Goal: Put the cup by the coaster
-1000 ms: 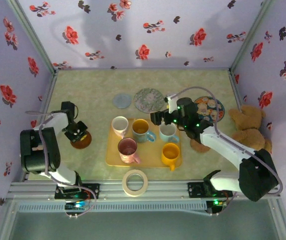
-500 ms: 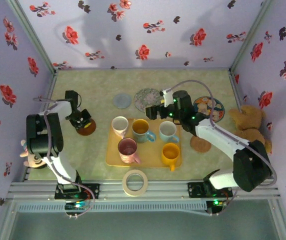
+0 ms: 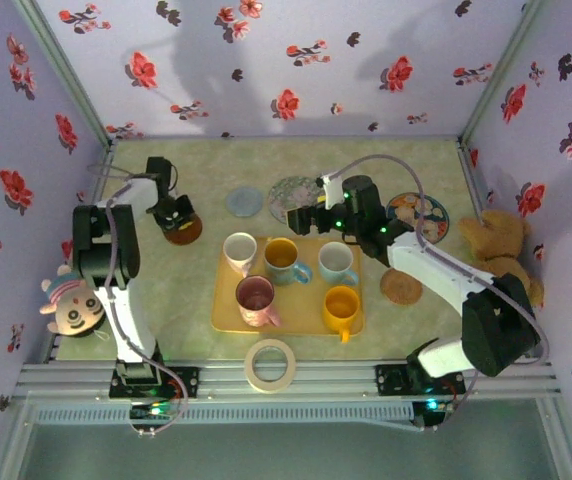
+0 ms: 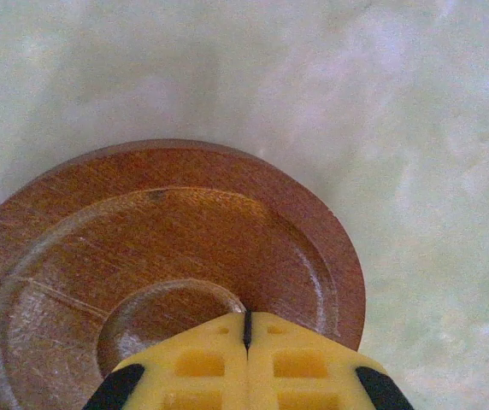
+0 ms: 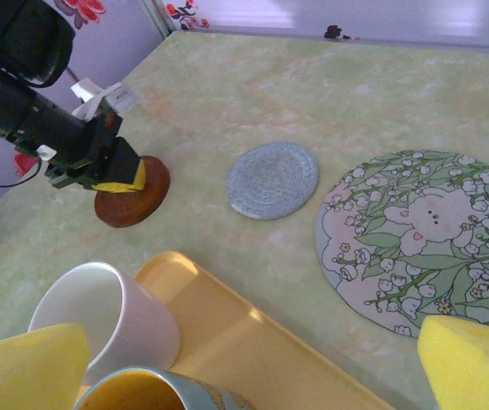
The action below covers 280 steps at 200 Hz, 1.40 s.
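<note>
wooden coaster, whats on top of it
The left gripper, jaws shut, has its tips down on the wooden coaster at the edge of its centre recess. Nothing else sits on it. The patch beneath the tips is hidden.

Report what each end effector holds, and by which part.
Nothing is gripped. Left end effector: shut, tips over the centre recess of the wooden coaster. Right end effector: open, empty.

The view from above is dim and a bit blue, with soft arm shadows on the back wall point(image 3: 286, 50). Both wrist views are brighter. Up close the bench point(image 4: 415, 128) looks pale and fuzzy, and the yellow pads point(image 5: 471, 354) of the right tool point(image 5: 244, 363) are blurry.
</note>
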Each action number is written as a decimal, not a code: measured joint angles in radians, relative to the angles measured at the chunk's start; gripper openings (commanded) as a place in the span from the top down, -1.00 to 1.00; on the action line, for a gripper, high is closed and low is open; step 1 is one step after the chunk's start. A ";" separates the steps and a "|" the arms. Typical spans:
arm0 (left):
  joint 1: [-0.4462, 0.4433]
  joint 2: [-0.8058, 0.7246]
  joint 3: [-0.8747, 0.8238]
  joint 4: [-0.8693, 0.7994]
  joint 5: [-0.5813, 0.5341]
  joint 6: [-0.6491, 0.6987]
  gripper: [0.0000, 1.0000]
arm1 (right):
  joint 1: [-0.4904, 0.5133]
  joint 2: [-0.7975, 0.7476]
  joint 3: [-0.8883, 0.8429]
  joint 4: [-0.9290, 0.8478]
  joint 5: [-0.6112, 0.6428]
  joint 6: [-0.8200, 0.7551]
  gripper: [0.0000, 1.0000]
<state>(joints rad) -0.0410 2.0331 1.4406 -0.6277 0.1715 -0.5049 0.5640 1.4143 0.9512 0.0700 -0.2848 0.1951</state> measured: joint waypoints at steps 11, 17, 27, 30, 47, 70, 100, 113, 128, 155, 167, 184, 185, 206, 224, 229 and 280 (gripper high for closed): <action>-0.008 0.022 0.033 -0.011 -0.010 0.009 1.00 | 0.000 0.005 0.005 0.000 0.000 0.004 -0.99; -0.012 0.032 0.051 -0.018 -0.014 0.013 1.00 | 0.000 0.008 0.008 0.000 0.000 0.008 -0.99; -0.014 0.049 0.077 -0.028 -0.018 0.019 1.00 | 0.000 0.010 0.010 0.000 0.000 0.012 -0.99; -0.015 0.054 0.084 -0.031 -0.018 0.019 1.00 | 0.000 0.011 0.011 0.000 0.000 0.015 -0.99; -0.018 0.077 0.121 -0.045 -0.022 0.027 1.00 | 0.000 0.015 0.018 -0.004 0.000 0.019 -0.99; -0.022 0.110 0.173 -0.066 -0.023 0.042 1.00 | 0.000 0.024 0.033 -0.008 0.000 0.019 -0.99; -0.035 0.160 0.257 -0.103 -0.030 0.064 1.00 | 0.000 0.032 0.041 -0.013 0.000 0.023 -0.99; -0.041 0.175 0.283 -0.115 -0.033 0.071 1.00 | 0.000 0.035 0.042 -0.016 0.001 0.023 -0.99; -0.047 0.193 0.314 -0.130 -0.034 0.073 1.00 | 0.000 0.039 0.043 -0.016 0.001 0.023 -0.99; -0.056 0.212 0.347 -0.144 -0.034 0.075 1.00 | 0.000 0.041 0.043 -0.017 0.003 0.023 -0.99; -0.060 0.217 0.354 -0.145 -0.033 0.075 1.00 | 0.000 0.041 0.043 -0.018 0.004 0.023 -0.99; -0.067 0.223 0.364 -0.145 -0.033 0.075 1.00 | 0.000 0.043 0.043 -0.018 0.005 0.023 -0.99; -0.068 0.224 0.365 -0.145 -0.033 0.075 1.00 | 0.000 0.044 0.043 -0.018 0.005 0.023 -0.99; -0.077 0.229 0.373 -0.145 -0.032 0.075 1.00 | 0.000 0.052 0.043 -0.019 0.013 0.025 -0.99; -0.081 0.237 0.385 -0.148 -0.029 0.075 1.00 | 0.000 0.055 0.043 -0.031 0.017 0.025 -0.99; -0.082 0.239 0.389 -0.151 -0.029 0.075 1.00 | 0.000 0.055 0.045 -0.035 0.019 0.025 -0.99; -0.083 0.262 0.430 -0.176 -0.019 0.075 0.84 | 0.000 0.065 0.067 -0.051 0.023 0.025 -0.99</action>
<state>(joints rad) -0.1238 2.2955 1.8702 -0.8036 0.1528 -0.4301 0.5640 1.4792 1.0180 0.0193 -0.2615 0.2199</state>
